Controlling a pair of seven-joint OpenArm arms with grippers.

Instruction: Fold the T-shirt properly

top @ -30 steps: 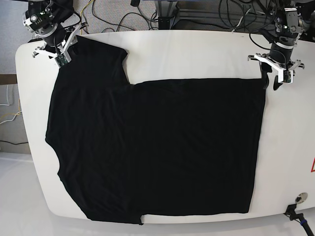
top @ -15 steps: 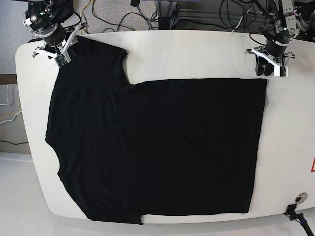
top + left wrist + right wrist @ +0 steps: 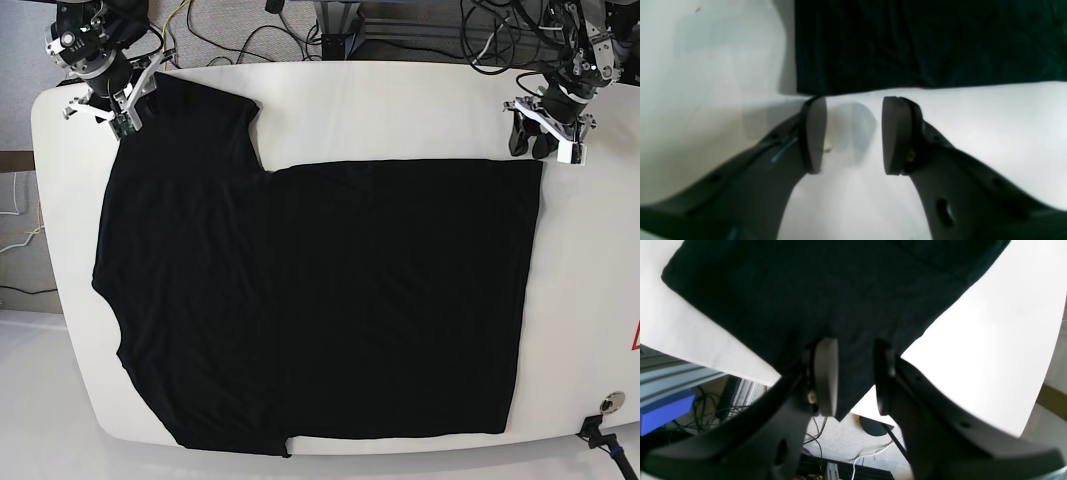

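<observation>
While the T-shirt (image 3: 320, 300) lies spread flat over most of the white surface (image 3: 400, 110), both arms stand at its far edge, one at each end. The garment is black and unprinted, with one sleeve (image 3: 200, 115) reaching toward the far left corner of the surface in the base view and its straight hem running down the right side. The left tool (image 3: 853, 135) sits just beyond the shirt's far right corner, over bare surface; its two pads (image 3: 815, 133) are set a moderate way apart with nothing between them, and the fabric edge lies just ahead of the fingertips, the left pad's tip at or very near that corner. The right tool (image 3: 851, 376) is at the tip of the sleeve: the wrist view shows black cloth running down between its two pads, which stand narrowly apart on either side of it. Whether the pads actually press the fabric cannot be told. Cables (image 3: 250, 30) lie behind the surface.
</observation>
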